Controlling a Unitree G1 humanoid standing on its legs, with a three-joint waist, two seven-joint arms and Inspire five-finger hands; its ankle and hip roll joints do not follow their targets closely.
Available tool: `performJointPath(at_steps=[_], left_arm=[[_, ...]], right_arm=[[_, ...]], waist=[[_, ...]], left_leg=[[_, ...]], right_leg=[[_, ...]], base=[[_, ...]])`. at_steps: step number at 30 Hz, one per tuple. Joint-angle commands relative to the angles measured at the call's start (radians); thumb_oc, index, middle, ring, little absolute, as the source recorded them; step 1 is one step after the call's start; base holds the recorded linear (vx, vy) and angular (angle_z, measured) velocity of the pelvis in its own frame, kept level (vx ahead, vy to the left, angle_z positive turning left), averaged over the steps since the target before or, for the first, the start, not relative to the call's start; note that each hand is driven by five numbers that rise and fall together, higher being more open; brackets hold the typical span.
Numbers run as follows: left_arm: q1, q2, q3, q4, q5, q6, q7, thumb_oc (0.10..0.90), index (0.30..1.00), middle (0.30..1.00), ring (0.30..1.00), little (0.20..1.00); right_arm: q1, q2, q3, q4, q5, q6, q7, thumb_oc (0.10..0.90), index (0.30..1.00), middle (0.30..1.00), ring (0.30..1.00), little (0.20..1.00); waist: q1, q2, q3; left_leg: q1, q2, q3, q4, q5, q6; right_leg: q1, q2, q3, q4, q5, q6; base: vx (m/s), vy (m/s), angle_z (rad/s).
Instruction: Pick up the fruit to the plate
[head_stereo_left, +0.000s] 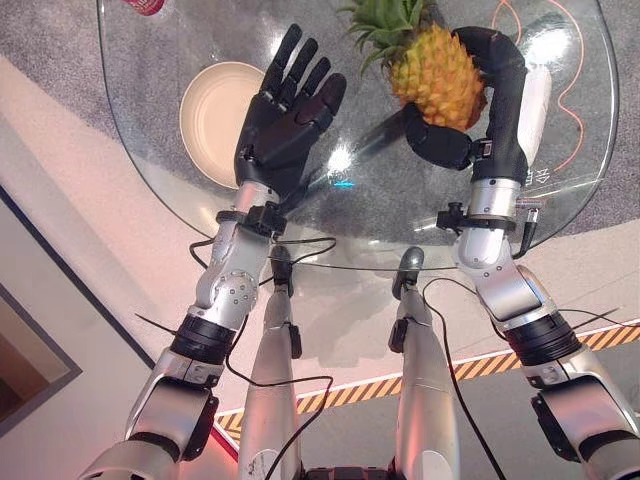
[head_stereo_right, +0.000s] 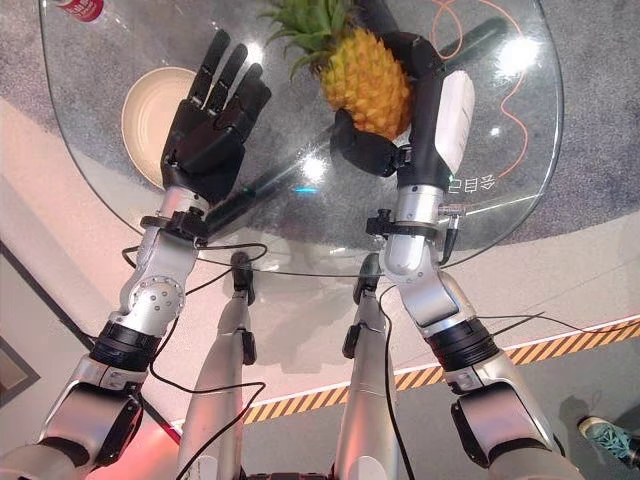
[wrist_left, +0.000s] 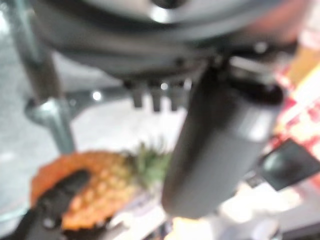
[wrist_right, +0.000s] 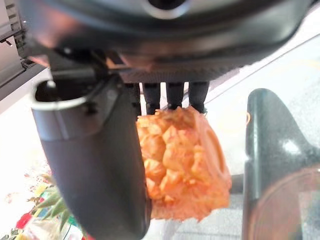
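Glass tabletop (head_stereo_left: 560, 215), round, carrying a cream plate (head_stereo_left: 212, 115) on the robot's left side. Right hand (head_stereo_left: 492, 110) has its fingers (head_stereo_left: 480, 45) and thumb curled round the pineapple (head_stereo_left: 437, 75), body clamped, green crown pointing toward the far edge. The fruit is lifted clear of the glass. Left hand (head_stereo_left: 285, 115) hovers open, fingers straight and spread, just beside the plate and partly over its near rim. Judged good practice for the carry: keep the clamp on the fruit's body, travel leftward above the glass, and move the left hand aside so the plate is free to receive it.
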Motion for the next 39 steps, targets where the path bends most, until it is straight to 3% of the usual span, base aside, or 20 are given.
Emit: performJointPath(at_steps=[1,25,39], left_arm=[[-0.094,-0.012,0.016,-0.082,-0.015,-0.051,-0.062,0.800,0.900,0.900,0.900,0.900],[-0.088,-0.034,-0.017,-0.091,-0.032,-0.012,-0.061,0.800,0.900,0.900,0.900,0.900],[-0.079,-0.047,-0.011,-0.080,0.041,-0.072,0.044,0.800,0.900,0.900,0.900,0.900]], right_arm=[[-0.146,-0.019,-0.010,-0.195,-0.045,-0.082,-0.010,0.100,0.300,0.300,0.300,0.200],[-0.148,0.001,0.059,-0.208,-0.016,-0.065,0.071,0.100,0.300,0.300,0.300,0.200],[-0.157,0.005,0.081,-0.229,-0.013,-0.060,0.089,0.100,0.300,0.300,0.300,0.200]], waist=[[-0.020,0.003,-0.021],[-0.018,0.004,-0.021],[-0.014,0.002,-0.021]], left_leg=[[-0.010,-0.033,0.013,0.043,-0.059,0.012],[-0.016,-0.036,0.010,0.049,-0.064,0.012],[-0.020,-0.040,0.005,0.051,-0.062,0.014]], right_leg=[[0.035,0.021,-0.017,-0.059,0.020,0.019],[0.030,0.022,-0.018,-0.055,0.016,0.020],[0.027,0.024,-0.019,-0.053,0.016,0.018]], base=[[0.00,0.000,0.00],[0.00,0.000,0.00],[0.00,0.000,0.00]])
